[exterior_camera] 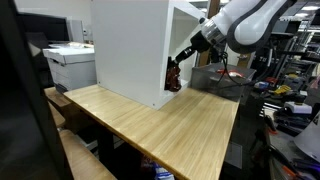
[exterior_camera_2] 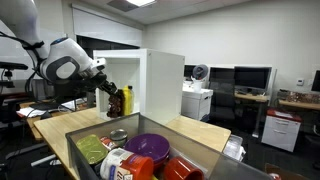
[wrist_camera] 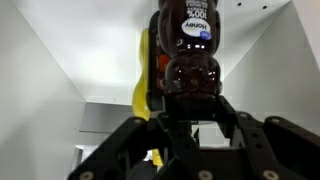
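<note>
My gripper (wrist_camera: 190, 108) is shut on a dark brown bear-shaped bottle (wrist_camera: 188, 55) with a white label. A yellow bottle (wrist_camera: 143, 85) stands just behind it. In both exterior views the gripper (exterior_camera: 176, 62) (exterior_camera_2: 110, 93) holds the dark bottle (exterior_camera_2: 113, 103) at the open side of a white box cabinet (exterior_camera: 130, 45) (exterior_camera_2: 160, 80) on the wooden table (exterior_camera: 170, 130). The yellow-topped bottle (exterior_camera_2: 127, 100) stands beside it at the cabinet's mouth. The bottle's top is hidden by the fingers in the wrist view.
A grey bin (exterior_camera_2: 215, 150) in the foreground holds a purple bowl (exterior_camera_2: 150, 146), a red cup (exterior_camera_2: 180, 168) and other kitchenware. A white storage box (exterior_camera: 70, 62) stands beyond the table. Desks with monitors (exterior_camera_2: 250, 78) line the back.
</note>
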{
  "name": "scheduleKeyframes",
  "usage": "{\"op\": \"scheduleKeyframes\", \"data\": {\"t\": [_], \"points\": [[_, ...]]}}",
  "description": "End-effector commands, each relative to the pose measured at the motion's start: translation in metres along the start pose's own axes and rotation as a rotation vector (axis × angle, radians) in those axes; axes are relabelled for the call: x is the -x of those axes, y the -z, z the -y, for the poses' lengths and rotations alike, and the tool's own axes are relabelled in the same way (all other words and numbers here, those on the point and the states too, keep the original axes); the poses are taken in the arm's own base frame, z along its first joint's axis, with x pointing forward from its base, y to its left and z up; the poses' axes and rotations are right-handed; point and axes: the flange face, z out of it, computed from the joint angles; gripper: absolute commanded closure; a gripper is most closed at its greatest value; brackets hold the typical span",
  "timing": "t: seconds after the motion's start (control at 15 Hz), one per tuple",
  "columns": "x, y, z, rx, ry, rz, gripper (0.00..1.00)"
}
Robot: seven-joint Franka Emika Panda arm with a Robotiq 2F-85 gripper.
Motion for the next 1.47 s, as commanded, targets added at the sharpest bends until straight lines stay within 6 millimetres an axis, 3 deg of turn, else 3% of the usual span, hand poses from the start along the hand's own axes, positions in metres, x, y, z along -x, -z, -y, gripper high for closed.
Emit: {"op": "scheduleKeyframes", "data": {"t": [0.0,0.07,0.13,0.53,0.8,1.2,1.27,1.33,1.4], "points": [[-0.003,0.002,-0.002,0.008,-0.002,-0.009,0.77],[-0.003,0.002,-0.002,0.008,-0.001,-0.008,0.31],[-0.002,0.003,-0.002,0.009,0.000,-0.008,0.30],[-0.001,0.005,-0.004,0.014,-0.001,-0.006,0.03],[0.002,0.006,-0.005,0.018,-0.004,-0.002,0.00],[0.049,0.003,-0.014,0.029,0.005,0.154,0.00],[0.056,0.003,-0.016,0.030,0.019,0.172,0.25],[0.061,0.001,-0.016,0.028,0.029,0.188,0.29],[0.070,-0.005,-0.010,0.019,0.049,0.202,0.49]]}}
